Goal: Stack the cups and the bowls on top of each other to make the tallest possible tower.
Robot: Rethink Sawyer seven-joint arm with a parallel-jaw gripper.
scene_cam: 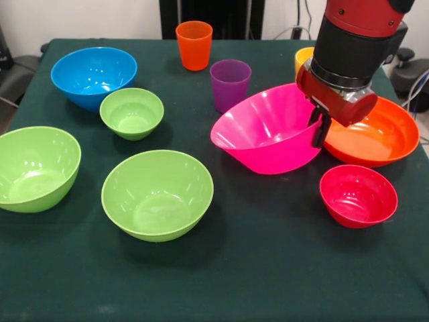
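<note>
My gripper (320, 127) is shut on the right rim of the large pink bowl (265, 131), which is tilted with its mouth towards the upper left. The orange bowl (379, 137) sits right behind the gripper. The small red bowl (358, 196) is in front of it. Three lime green bowls sit to the left: small (132, 113), large at the left edge (35, 168), large in the middle (157, 194). The blue bowl (94, 75) is at the back left. The orange cup (194, 44) and purple cup (230, 84) stand upright. The yellow cup (302, 60) is half hidden by the arm. No tower shows.
The dark green tablecloth (268, 268) covers the table. The red and black arm (355, 47) comes down at the upper right. Black chair parts show past the table's left and right edges.
</note>
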